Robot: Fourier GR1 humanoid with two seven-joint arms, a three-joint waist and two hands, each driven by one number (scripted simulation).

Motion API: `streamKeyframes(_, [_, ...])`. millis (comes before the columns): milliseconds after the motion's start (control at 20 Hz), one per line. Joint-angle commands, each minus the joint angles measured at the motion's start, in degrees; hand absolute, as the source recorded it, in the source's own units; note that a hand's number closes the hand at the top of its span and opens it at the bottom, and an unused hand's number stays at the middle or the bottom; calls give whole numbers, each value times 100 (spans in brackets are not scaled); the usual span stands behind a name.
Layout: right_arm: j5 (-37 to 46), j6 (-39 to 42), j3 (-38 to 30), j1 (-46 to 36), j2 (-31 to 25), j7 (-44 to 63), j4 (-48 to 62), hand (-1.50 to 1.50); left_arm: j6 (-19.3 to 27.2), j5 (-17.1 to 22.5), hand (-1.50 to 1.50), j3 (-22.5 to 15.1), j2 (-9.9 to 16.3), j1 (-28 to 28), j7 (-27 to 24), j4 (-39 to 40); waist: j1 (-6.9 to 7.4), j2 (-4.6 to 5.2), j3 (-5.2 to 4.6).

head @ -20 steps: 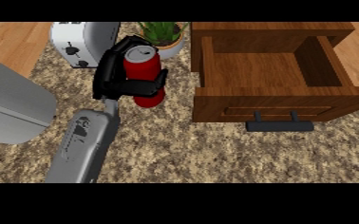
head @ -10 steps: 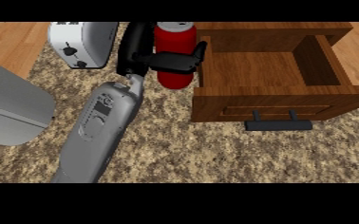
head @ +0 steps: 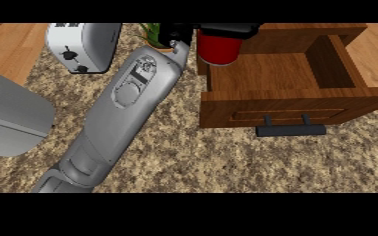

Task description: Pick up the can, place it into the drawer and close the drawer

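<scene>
The red can (head: 218, 50) hangs upright over the left wall of the open wooden drawer (head: 288, 111). Its lower part shows against the drawer's bare floor. My left hand (head: 179, 30) is shut on the can at the top of the head view; black fingers (head: 230, 28) wrap its upper end and hide the lid. The grey forearm (head: 129, 105) runs up from the lower left to that hand. The drawer is pulled out, with its dark handle (head: 291, 130) facing me. My right hand does not show.
A white toaster (head: 81, 45) stands at the back left on the speckled counter (head: 221, 160). A small potted plant (head: 153, 32) sits behind the forearm. A grey rounded part (head: 22, 117) fills the left edge. Wooden floor shows at the far left.
My left arm has swung up and to the right with the can, from beside the toaster to over the drawer's left wall. The drawer has stayed open.
</scene>
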Motion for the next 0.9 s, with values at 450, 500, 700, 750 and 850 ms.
streamKeyframes(450, [-171,128,-319,-301,-223,-67,435,-150,504,925,150,-441,-2,-1677,-416,2093,-81,28,5])
streamKeyframes(500, [162,-79,14,-557,-60,25,476,-150,683,1036,150,-623,-2,-1962,-275,2240,-111,42,6])
streamKeyframes(700, [-12,132,-152,-303,-88,-228,556,-150,693,1455,150,-953,-2,-1890,-560,2559,-186,41,9])
streamKeyframes(750, [208,-30,104,-477,-16,17,319,-150,624,1441,150,-756,-2,-2069,-857,2877,-206,68,7])
streamKeyframes(850, [103,9,-61,-528,-149,28,390,-150,515,1553,150,-876,-2,-2153,-851,3086,-226,70,8])
